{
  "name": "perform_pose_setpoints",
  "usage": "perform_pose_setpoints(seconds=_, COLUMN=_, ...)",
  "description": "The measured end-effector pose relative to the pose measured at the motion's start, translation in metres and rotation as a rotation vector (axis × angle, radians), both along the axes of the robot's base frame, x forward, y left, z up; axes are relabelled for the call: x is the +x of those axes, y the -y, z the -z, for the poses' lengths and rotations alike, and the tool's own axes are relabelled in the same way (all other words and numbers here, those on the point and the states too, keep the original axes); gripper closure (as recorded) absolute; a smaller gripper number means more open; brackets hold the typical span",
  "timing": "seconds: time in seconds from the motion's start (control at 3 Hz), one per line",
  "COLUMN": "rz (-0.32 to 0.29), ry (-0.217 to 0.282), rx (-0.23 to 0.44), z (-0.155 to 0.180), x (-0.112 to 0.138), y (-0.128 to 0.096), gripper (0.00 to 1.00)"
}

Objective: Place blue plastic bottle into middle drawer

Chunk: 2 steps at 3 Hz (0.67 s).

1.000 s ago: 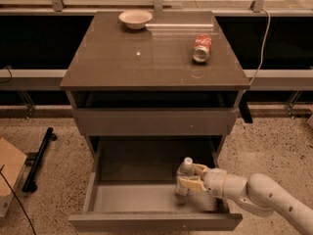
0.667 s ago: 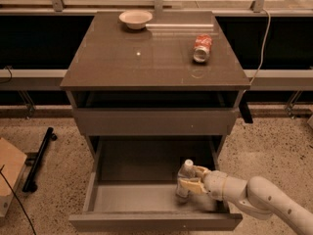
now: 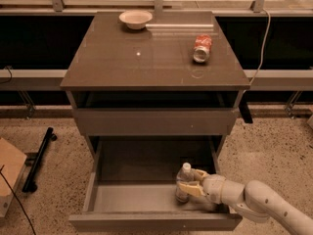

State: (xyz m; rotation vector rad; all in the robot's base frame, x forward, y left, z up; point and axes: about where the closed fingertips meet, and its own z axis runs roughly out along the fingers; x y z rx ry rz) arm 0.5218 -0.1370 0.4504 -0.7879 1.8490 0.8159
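Observation:
The blue plastic bottle, clear with a white cap, stands upright inside the open middle drawer near its right side. My gripper reaches in from the lower right on a white arm and is opening around the bottle at its middle. The bottle's base is at the drawer floor.
A red soda can lies on its side on the cabinet top. A pale bowl sits at the back of the top. A closed upper drawer front is above the open drawer. A black bar and cardboard box lie on the floor at left.
The bottle and gripper have shifted very slightly lower in the drawer, and the gripper is opening; otherwise nothing has visibly moved.

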Motion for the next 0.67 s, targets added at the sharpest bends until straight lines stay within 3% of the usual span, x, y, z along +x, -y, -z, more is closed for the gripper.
perform_pose_setpoints(seconds=0.33, rz=0.0, ry=0.0, rx=0.0, z=-0.0005, x=0.0, y=-0.0002, gripper=0.07)
perform_pose_setpoints(seconds=0.67, rz=-0.002, ry=0.0, rx=0.001, z=-0.0004, x=0.0, y=-0.0015, gripper=0.0)
